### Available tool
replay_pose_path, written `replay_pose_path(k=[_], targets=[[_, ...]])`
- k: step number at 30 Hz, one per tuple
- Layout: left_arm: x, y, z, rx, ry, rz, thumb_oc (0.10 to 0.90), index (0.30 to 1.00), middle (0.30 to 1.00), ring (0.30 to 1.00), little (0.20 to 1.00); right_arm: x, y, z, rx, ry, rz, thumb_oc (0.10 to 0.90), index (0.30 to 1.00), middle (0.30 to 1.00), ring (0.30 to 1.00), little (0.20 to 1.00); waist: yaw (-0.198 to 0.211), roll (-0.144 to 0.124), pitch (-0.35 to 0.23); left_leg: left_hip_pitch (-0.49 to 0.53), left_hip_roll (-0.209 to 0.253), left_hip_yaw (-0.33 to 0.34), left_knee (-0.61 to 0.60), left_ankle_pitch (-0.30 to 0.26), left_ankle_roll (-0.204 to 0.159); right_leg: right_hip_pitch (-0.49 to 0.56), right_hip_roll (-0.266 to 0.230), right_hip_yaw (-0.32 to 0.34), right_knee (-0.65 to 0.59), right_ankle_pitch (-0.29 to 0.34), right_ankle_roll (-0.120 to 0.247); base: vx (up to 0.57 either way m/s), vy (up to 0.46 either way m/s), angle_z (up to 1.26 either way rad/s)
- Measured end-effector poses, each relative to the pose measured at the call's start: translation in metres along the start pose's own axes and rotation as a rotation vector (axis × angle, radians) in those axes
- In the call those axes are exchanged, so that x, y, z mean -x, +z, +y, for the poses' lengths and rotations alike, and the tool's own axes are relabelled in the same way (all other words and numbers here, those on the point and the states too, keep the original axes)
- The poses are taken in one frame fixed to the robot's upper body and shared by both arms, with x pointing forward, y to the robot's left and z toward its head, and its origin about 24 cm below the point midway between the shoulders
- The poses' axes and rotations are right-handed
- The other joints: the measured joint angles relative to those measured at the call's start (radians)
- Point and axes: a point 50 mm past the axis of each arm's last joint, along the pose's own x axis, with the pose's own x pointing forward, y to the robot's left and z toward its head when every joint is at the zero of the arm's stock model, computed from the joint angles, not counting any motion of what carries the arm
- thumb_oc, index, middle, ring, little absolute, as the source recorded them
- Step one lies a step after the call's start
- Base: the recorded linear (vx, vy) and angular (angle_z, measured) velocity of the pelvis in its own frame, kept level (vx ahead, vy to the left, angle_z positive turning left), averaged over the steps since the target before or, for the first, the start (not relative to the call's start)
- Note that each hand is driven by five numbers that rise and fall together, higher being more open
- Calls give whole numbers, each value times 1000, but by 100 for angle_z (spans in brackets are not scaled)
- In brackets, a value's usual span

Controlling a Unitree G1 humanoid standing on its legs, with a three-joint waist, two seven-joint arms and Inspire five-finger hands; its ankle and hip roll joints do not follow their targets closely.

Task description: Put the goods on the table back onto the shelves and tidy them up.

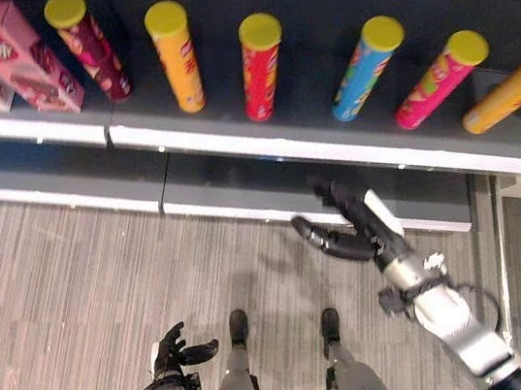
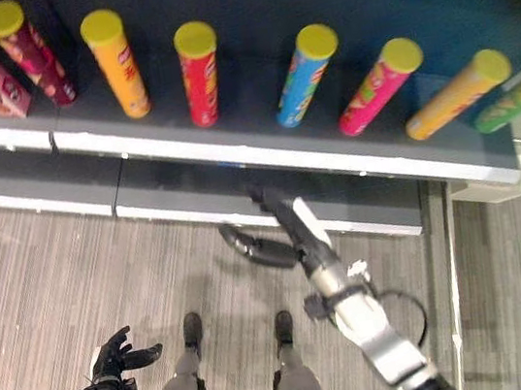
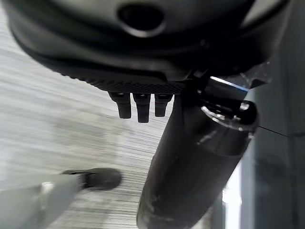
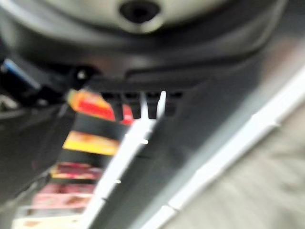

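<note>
Seven tall cardboard crisp tubes with yellow plastic lids (image 1: 264, 65) are seen upright in a spaced row on the dark matte shelf (image 1: 233, 140), just beyond the right hand (image 1: 349, 226). Pink cardboard boxes (image 1: 13, 50) stand far off to that hand's left. The right hand is extended with fingers straight, nothing held. The left hand (image 1: 176, 353) hangs low, loosely open, empty. Shelving appears largely done; perhaps spacing remains.

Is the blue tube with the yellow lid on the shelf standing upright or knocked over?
Upright. The blue tube with the yellow lid stands on its base on the dark shelf, lid on top, like the other tubes in its row.
</note>
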Motion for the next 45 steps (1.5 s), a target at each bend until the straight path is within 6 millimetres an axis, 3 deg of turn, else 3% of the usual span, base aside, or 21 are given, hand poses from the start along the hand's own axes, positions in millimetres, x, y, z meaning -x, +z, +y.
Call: replay_pose_path(k=[2,7,10,12,14,15,16,18,20,22,24,25,28,31,34,36,40,42,45], targets=[[2,-4,-3,-5,-15,7,800,900,900,900,900,4,-12,-3,39,38,61,800,900,900,900,900,-6,12,-37,12,5,6,0,-9,-1,6,2,7,0,-1,1,43,-18,-19],[9,-11,-7,-42,-65,-8,800,900,900,900,900,-1,-19,-10,89,69,87,800,900,900,900,900,1,31,-94,38,24,7,-1,-11,-5,31,19,4,0,-7,-1,35,-27,-1],[14,-17,-5,-68,-75,-11,800,900,900,900,900,7,-44,-12,93,83,200,800,900,900,900,900,5,30,-117,41,27,8,0,-9,-4,33,22,5,0,-7,-1,12,-37,-1],[23,-8,4,-86,-82,-86,800,900,900,900,900,24,-75,-9,48,34,322,800,900,900,900,900,3,22,-122,45,29,11,0,-7,-1,36,22,6,-1,-7,-2,21,-25,-3],[29,26,17,-125,-92,-248,800,900,900,900,900,73,-128,-5,50,26,634,800,900,900,900,900,5,25,-123,67,26,26,-2,-15,0,49,20,21,-1,-8,0,84,-55,-20],[31,45,25,-126,-83,-326,800,900,900,900,900,104,-148,0,14,-3,754,800,900,900,900,900,-7,25,-124,84,29,36,-1,-25,-1,59,19,30,-1,-15,9,89,-74,-27],[33,59,35,-76,-42,-383,800,900,900,900,900,150,-171,15,-100,-114,927,800,900,900,900,900,-30,23,-143,108,36,38,-4,-41,-5,74,23,32,-1,-29,6,76,-89,-34],[32,70,43,-14,6,-420,800,900,900,900,900,213,-187,32,-133,-115,1180,800,900,900,900,900,-53,25,-196,116,50,61,-6,-55,-9,71,35,54,-7,-32,5,49,-78,-36],[30,90,43,38,28,-480,800,900,900,900,900,252,-188,47,-149,-76,1306,800,900,900,900,900,-97,25,-202,114,71,70,-6,-49,-13,63,56,59,-7,-31,3,28,-74,-25],[25,103,35,76,13,-506,800,900,900,900,900,260,-191,59,-179,-59,1364,800,900,900,900,900,-107,19,-201,112,87,93,-6,-45,-26,45,73,81,-8,-23,-7,13,-66,-34],[22,111,31,86,2,-516,800,900,900,900,900,252,-195,64,-189,-42,1375,800,900,900,900,900,-123,19,-199,102,98,101,-6,-45,-27,30,84,85,-8,-17,-15,-29,-41,-22],[20,116,29,87,6,-524,800,900,900,900,900,237,-196,63,-180,-29,1334,800,900,900,900,900,-139,23,-197,87,105,105,-6,-41,-32,11,92,89,-8,-11,-23,-41,-45,-16],[18,120,27,98,25,-528,800,900,900,900,900,214,-195,57,-168,-53,1252,800,900,900,900,900,-139,30,-181,74,113,118,-5,-38,-36,-12,101,103,-8,-4,-30,-33,-43,-14],[18,130,28,121,69,-555,800,900,900,900,900,182,-192,48,-158,-88,1151,800,900,900,900,900,-132,39,-130,41,121,124,-1,-27,-47,-46,108,109,-7,7,-35,-9,-54,-7],[18,141,29,154,104,-580,800,900,900,900,900,169,-191,46,-172,-119,1119,800,900,900,900,900,-131,29,-86,34,128,126,-1,-26,-49,-54,119,110,-8,8,-36,0,-67,-3],[19,161,33,200,143,-634,800,900,900,900,900,152,-188,49,-173,-108,1075,800,900,900,900,900,-128,8,-48,12,130,127,0,-18,-60,-77,124,110,-6,17,-47,6,-35,-5],[20,171,33,229,149,-654,800,900,900,900,900,148,-187,48,-173,-123,1063,800,900,900,900,900,-132,3,-38,13,130,134,0,-18,-60,-76,124,109,-1,19,-50,-2,-28,0],[21,186,36,244,165,-692,800,900,900,900,900,145,-186,48,-183,-131,1050,800,900,900,900,900,-130,2,-23,12,130,134,0,-18,-60,-77,125,109,-1,19,-50,-24,-41,1],[26,218,57,233,229,-791,800,900,900,900,900,136,-183,45,-192,-146,1008,800,900,900,900,900,-133,4,-10,-11,132,134,-1,-18,-61,-101,128,109,-2,14,-44,-9,-54,-1]])
